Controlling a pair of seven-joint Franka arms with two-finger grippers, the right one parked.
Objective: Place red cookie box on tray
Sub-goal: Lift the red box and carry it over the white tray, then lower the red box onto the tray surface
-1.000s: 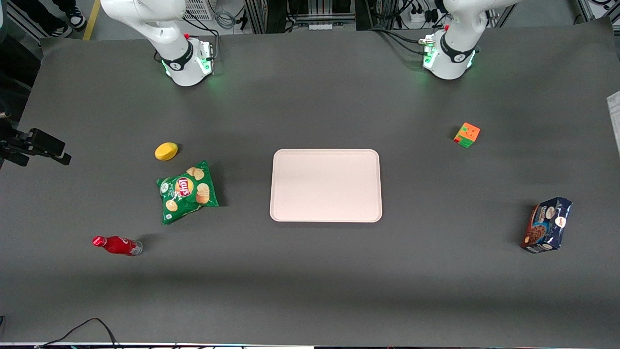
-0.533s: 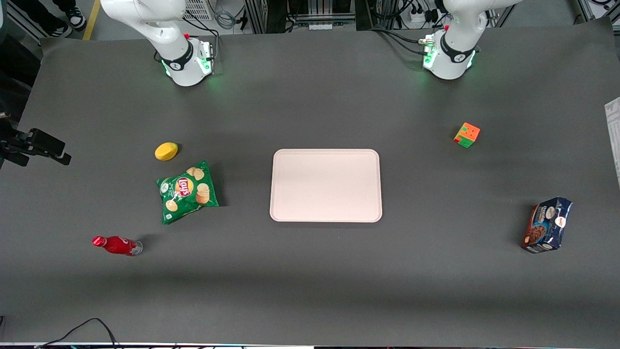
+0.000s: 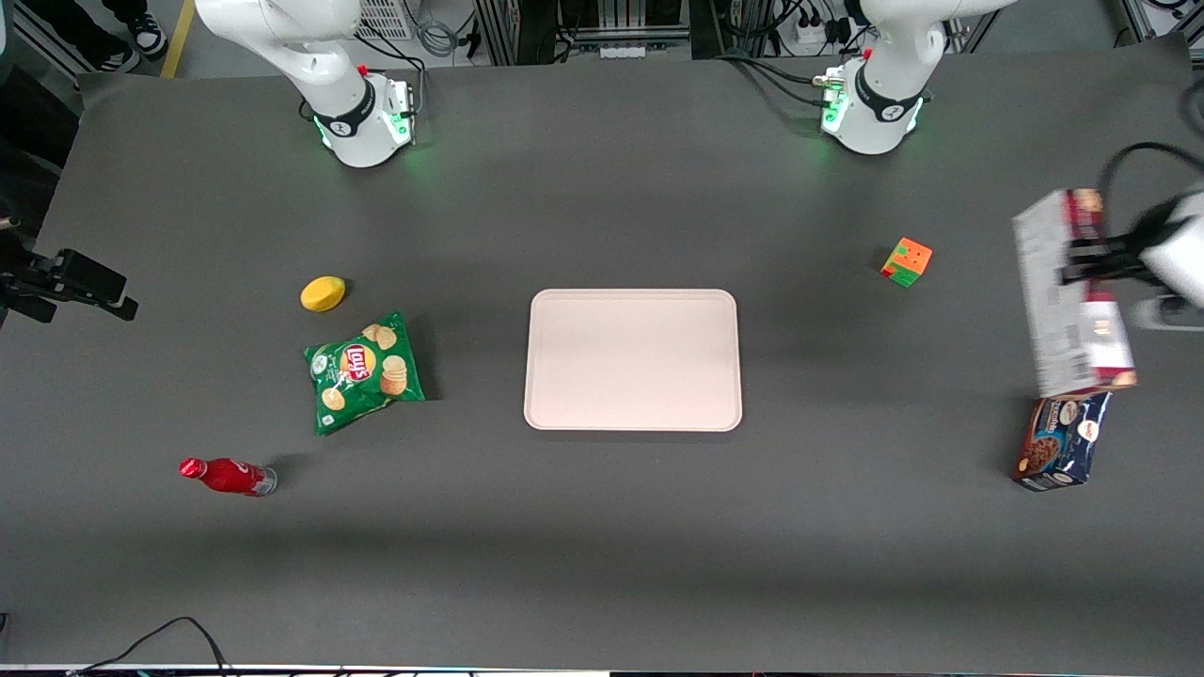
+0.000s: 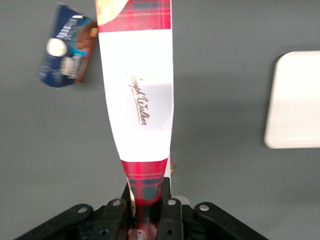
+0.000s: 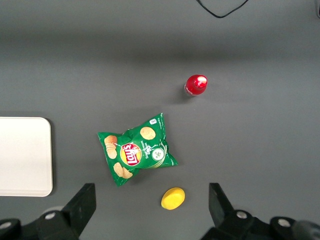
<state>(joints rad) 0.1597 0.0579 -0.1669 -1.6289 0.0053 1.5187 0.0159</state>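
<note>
My gripper point(image 4: 148, 202) clamps one end of the red cookie box point(image 3: 1070, 293), carried in the air at the working arm's end of the table, above the blue cookie package point(image 3: 1063, 438), well apart from the tray point(image 3: 632, 420)

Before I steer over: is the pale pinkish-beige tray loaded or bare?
Bare. The pale pinkish-beige tray carries nothing; the gripper holds the red plaid cookie box clear of it.

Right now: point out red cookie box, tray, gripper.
red cookie box point(image 4: 137, 95), left wrist view, white middle panel.
tray point(image 3: 632, 359), front view, bare floor.
gripper point(image 4: 148, 207), left wrist view, between fingers shut on the box.
</note>
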